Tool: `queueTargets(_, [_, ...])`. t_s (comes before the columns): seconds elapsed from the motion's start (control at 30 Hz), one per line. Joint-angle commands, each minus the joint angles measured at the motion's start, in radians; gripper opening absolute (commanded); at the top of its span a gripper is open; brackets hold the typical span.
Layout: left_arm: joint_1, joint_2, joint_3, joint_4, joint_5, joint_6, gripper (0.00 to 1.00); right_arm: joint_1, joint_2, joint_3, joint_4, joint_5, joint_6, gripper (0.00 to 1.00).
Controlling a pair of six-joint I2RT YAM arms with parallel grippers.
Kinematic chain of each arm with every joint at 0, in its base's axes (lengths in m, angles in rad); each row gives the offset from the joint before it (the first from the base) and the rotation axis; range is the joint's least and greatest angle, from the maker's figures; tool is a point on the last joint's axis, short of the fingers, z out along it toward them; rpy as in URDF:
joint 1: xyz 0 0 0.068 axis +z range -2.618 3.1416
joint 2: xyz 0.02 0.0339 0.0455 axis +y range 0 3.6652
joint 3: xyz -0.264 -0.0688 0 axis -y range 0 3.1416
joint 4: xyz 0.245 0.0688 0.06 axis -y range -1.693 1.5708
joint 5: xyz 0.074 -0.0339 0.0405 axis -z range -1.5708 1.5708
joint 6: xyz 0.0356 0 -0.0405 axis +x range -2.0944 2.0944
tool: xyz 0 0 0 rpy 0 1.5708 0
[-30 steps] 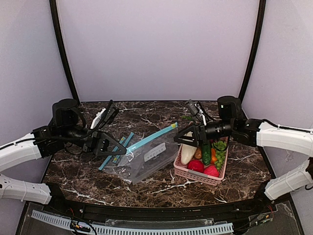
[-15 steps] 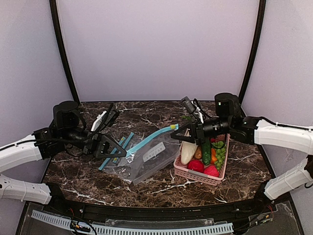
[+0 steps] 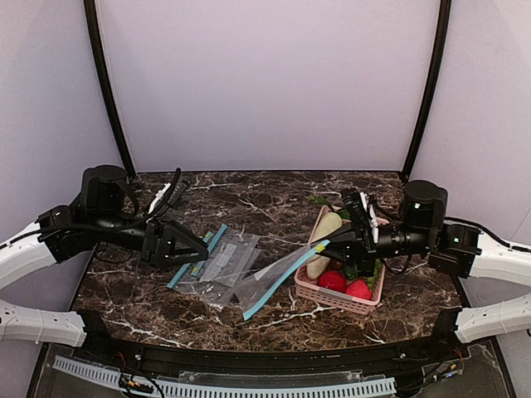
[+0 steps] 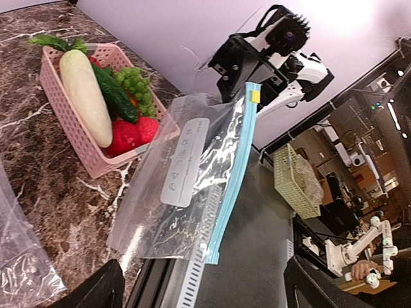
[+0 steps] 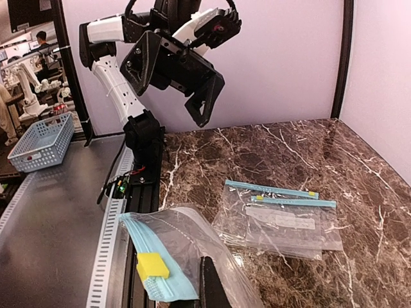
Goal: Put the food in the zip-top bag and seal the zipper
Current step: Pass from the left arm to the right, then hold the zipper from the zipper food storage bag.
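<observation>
Held-up zip-top bag (image 3: 278, 282) hangs across the pink basket's (image 3: 336, 300) left side, walling it off from the left gripper (image 3: 195, 249). Spare bags (image 3: 222, 262) cover the centre-left marble. There's an open lane along the back of the table (image 3: 249, 195).

The table (image 3: 274, 199) is dark brown marble with thin white veins. The basket (image 4: 67, 125) is pale pink. Inside it the radish (image 4: 83, 96) is white, the cucumber (image 4: 114, 96) dark green, the two fruits (image 4: 122, 138) red-pink and the grapes (image 4: 133, 80) light green. The zip-top bag (image 4: 192, 212) is clear, with a white label (image 4: 183, 163). Its zipper (image 4: 232, 167) is light blue, with a yellow slider (image 4: 254, 96). The wall (image 3: 265, 83) is pale lilac.
</observation>
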Motion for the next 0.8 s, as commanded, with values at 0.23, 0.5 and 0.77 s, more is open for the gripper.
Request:
queueTargets(0.23, [-0.076, 0.098, 0.089, -0.149, -0.234, 0.131, 0.82, 0.009, -0.025, 0.015, -0.118, 0.087, -0.049, 0.00])
queueTargets(0.5, [-0.219, 0.122, 0.124, -0.020, -0.479, 0.234, 0.78, 0.009, 0.092, 0.115, -0.245, 0.154, 0.111, 0.00])
queueTargets(0.77, [-0.381, 0.203, 0.155, 0.084, -0.753, 0.361, 0.76, 0.013, 0.206, 0.203, -0.338, 0.134, 0.282, 0.00])
